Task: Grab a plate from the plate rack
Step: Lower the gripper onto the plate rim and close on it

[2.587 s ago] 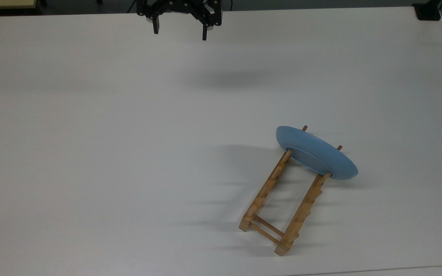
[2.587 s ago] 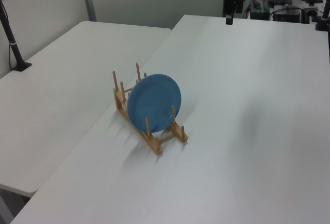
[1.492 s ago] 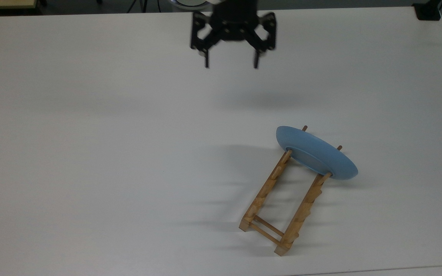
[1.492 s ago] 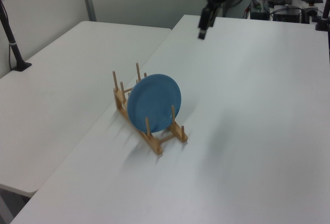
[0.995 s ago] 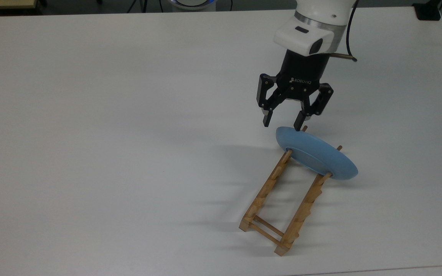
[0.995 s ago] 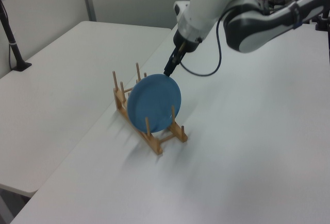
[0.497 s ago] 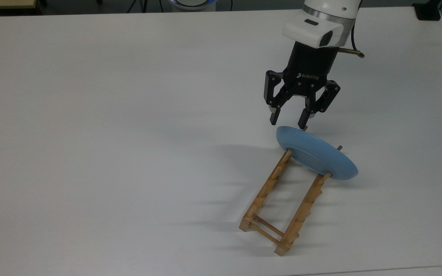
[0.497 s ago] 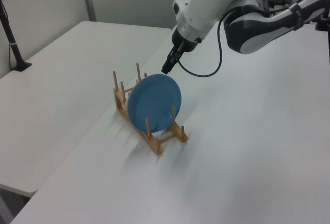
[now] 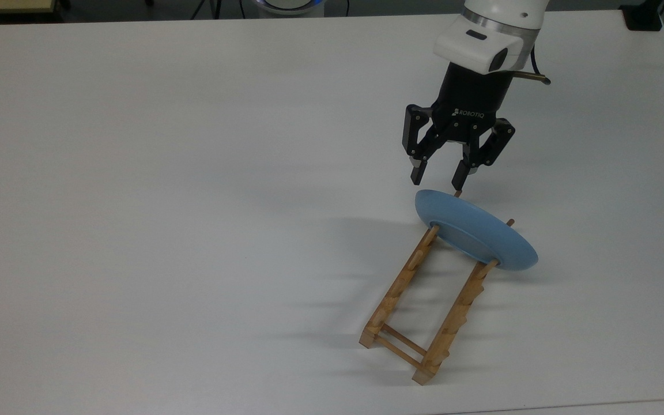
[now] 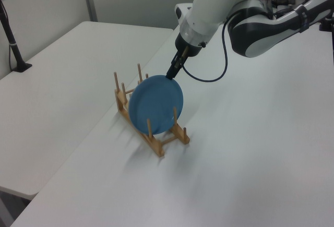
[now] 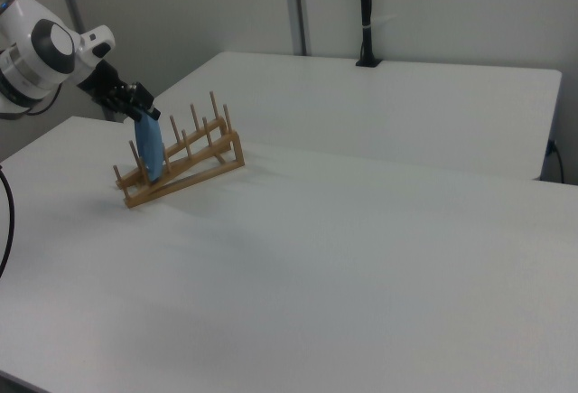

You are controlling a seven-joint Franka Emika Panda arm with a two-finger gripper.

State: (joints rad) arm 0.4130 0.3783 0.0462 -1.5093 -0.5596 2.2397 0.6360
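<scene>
The hand (image 9: 437, 178), in the upper right of the top view, hangs with its fingers spread and holding nothing, tips just above the top edge of the plate (image 9: 476, 231). The plate stands on edge between the end pegs of the plate rack (image 9: 424, 300), low and right of centre on the white tabletop (image 9: 165, 202). This looks like the final approach before the grasp: next the hand should descend so one finger passes each side of the rim, then clamp and lift straight up clear of the pegs.
</scene>
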